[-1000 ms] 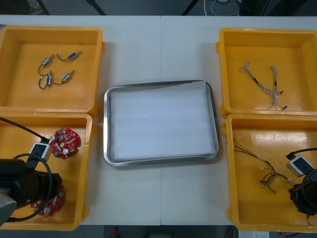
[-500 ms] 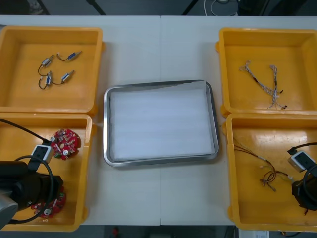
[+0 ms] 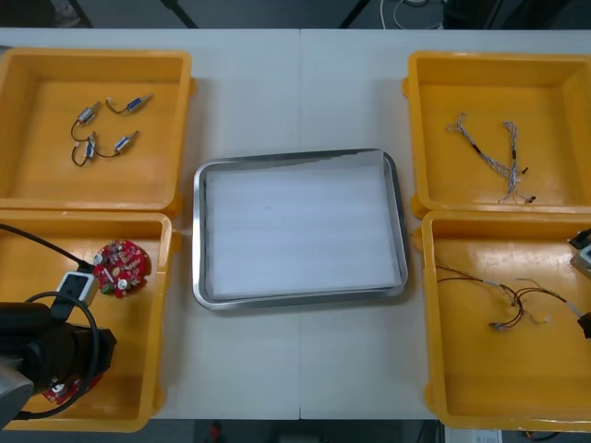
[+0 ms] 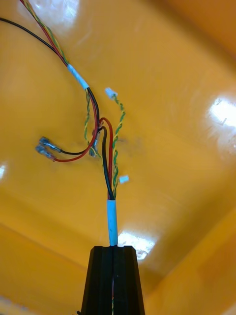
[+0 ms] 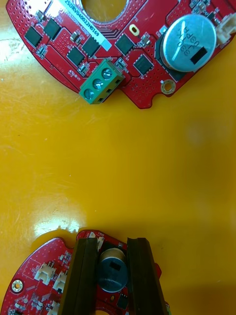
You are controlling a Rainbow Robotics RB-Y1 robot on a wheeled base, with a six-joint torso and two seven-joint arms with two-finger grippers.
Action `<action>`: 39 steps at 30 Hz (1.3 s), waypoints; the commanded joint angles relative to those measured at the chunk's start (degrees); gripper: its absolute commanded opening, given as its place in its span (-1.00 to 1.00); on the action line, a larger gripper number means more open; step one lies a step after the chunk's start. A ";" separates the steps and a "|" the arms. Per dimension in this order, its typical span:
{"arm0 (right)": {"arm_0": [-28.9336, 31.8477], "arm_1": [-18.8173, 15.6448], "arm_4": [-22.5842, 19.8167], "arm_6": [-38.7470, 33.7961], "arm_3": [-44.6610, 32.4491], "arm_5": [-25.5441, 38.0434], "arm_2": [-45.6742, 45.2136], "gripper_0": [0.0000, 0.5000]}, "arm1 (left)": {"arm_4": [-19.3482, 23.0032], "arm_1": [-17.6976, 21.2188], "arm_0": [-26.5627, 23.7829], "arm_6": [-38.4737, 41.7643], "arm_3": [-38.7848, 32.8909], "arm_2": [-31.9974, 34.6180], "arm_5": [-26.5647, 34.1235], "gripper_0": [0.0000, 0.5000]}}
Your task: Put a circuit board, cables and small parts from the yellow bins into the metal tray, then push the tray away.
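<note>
While pinching the board by its round cap, lift left hand straight up; raise right hand, pinching the cable, slowly to free trailing ends.

tray: centre, white inside | red boards: near left bin | small metal parts: far left bin | cables: right bins

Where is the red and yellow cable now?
The red and yellow cable is in the robot's near right yellow bin, front view, one end pinched by the right gripper.
</note>
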 commanded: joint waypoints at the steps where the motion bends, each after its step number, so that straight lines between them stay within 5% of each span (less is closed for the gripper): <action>1: -4.26 -0.08 -3.80 0.53 -4.24 6.72 -5.69 -1.00 | -0.61 -0.38 1.25 3.60 -0.17 -0.89 -0.53 -1.00; 13: -15.16 8.80 -3.54 -0.70 -11.79 27.37 -11.14 -1.00 | 5.89 -0.38 -2.97 2.37 -1.58 5.08 7.74 -1.00; 26: -20.70 10.20 -3.27 -2.64 -16.98 27.68 -10.09 -1.00 | 19.78 -0.38 -13.87 3.34 -6.06 16.86 26.63 -1.00; 39: -26.94 10.03 -1.16 -3.69 -17.07 27.68 -3.67 -1.00 | 25.75 -0.38 -28.37 9.49 -5.89 17.04 38.85 -1.00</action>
